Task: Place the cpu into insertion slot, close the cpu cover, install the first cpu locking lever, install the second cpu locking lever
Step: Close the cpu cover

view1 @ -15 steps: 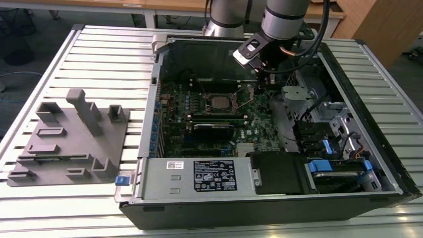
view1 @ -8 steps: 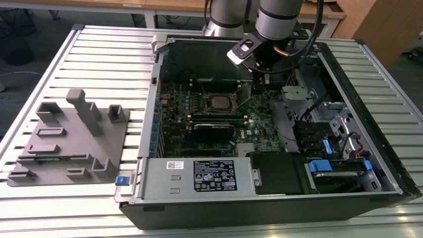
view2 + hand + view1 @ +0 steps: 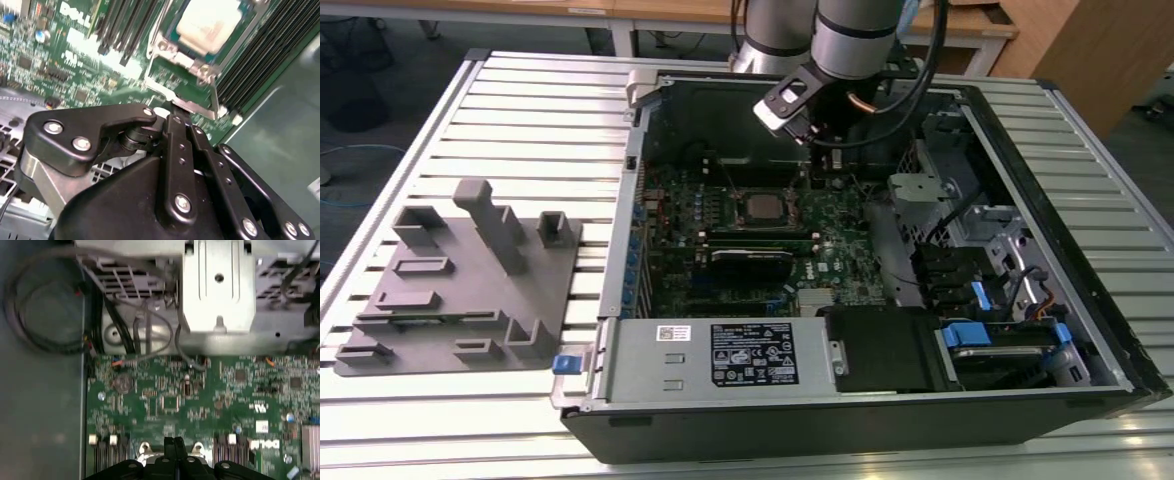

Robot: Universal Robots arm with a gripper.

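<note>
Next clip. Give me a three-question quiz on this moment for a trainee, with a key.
1. True or false: the gripper holds the chip in the air above the board.
2. The gripper's fingers are: A) spread wide; B) shut together; C) clamped on a cable.
3. What stands on the table to the exterior view's left of the computer case?
Key: 1 false, the chip lies in its socket; 2 B; 3 a grey holder block.
</note>
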